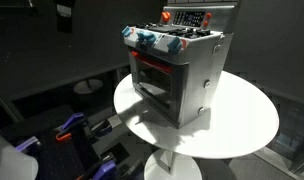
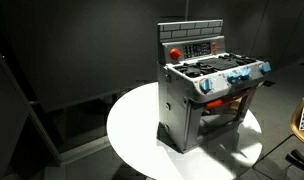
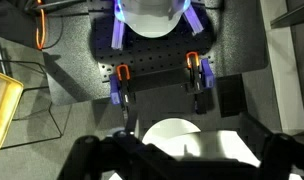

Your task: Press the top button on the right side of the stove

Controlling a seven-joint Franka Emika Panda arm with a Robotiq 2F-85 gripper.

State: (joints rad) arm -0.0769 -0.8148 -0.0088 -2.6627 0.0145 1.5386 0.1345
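A round white table (image 1: 242, 125) fills the middle in both exterior views, and the boxy silver-grey toy stove (image 1: 197, 85) stands upright on it, well inside the rim. Its front window (image 2: 227, 103) is dark under a red handle. A raised grey-and-red back panel (image 2: 192, 40) rises behind the top, and blue-and-red knobs (image 1: 147, 40) line the top front edge. In the wrist view the dark gripper (image 3: 172, 165) lies along the lower edge above a black board with 2 purple-and-orange clamps (image 3: 122, 75); whether its jaws are spread cannot be made out.

Round white tbl (image 1: 247, 120), purple-and-orange clamps (image 3: 121, 73) on blk perforated board (image 3: 157, 70)
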